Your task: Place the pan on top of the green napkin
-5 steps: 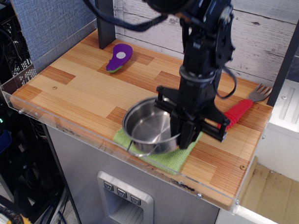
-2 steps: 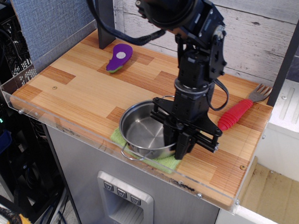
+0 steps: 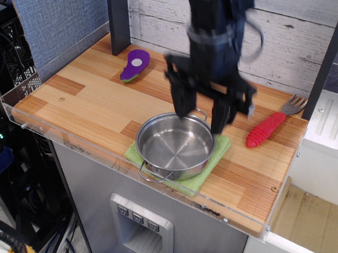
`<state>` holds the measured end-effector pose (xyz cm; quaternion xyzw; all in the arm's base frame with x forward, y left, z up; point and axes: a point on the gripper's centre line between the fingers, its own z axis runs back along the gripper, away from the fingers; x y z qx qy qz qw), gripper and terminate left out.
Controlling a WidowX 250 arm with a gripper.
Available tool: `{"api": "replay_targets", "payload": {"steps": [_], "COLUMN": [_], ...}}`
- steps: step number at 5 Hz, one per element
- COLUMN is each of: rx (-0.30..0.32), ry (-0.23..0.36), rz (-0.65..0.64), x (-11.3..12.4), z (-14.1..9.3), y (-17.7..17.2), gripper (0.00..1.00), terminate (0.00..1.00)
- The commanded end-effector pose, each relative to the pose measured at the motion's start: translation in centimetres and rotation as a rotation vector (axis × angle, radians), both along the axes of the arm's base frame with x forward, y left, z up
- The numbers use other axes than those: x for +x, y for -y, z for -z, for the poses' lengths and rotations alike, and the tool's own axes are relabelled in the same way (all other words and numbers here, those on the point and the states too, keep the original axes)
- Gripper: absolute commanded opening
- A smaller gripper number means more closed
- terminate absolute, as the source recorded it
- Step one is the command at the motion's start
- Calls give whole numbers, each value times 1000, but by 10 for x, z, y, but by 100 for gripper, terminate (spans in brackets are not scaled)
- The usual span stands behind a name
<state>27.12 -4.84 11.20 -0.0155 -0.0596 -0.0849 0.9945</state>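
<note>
Whitewashed planks back a wooden surface (image 3: 92, 101) of striped light and dark boards, edged at the front and left by a clear plastic lip, with a grey fabric panel standing at the far left. On the near edge of that surface lies the green napkin (image 3: 219, 147), and the pan (image 3: 175, 146) now sits squarely on top of it, upright, its shiny bowl facing up and one wire loop handle poking toward the front edge, the other just visible at the far rim. Green cloth shows beyond the pan on the right and along the front-left corner. A moment earlier the end effector was down at the pan's right rim, gripping it while the pan hung over the napkin's left side; now the end effector (image 3: 201, 117) has let go and risen clear, hanging above the far rim of the pan with its two dark fingers (image 3: 222, 117) spread wide apart and nothing between them. Its outline is motion-blurred. The pan has shifted slightly to the right since then and rests more centred on the cloth. A purple eggplant toy (image 3: 135, 65) lies near the back left of the surface, well apart from the pan, unchanged from before. A fork with a red handle (image 3: 267, 128) lies to the right, near the napkin but not touching it, also where it was.
</note>
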Motion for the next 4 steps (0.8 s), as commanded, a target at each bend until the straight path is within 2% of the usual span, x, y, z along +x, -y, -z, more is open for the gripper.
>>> {"api": "replay_targets", "payload": {"steps": [1,2,3,4], "rx": [10,48,42,42], "ry": [70,35,-75,-75], "rz": [-151,-223,-115,-115], "x": [-3,4,13,13], "z": [-55,-47,-41,-41], "y": [-50,-67,-73,-73], "gripper": [100,100,100,100], "terminate": [0,0,0,0]}}
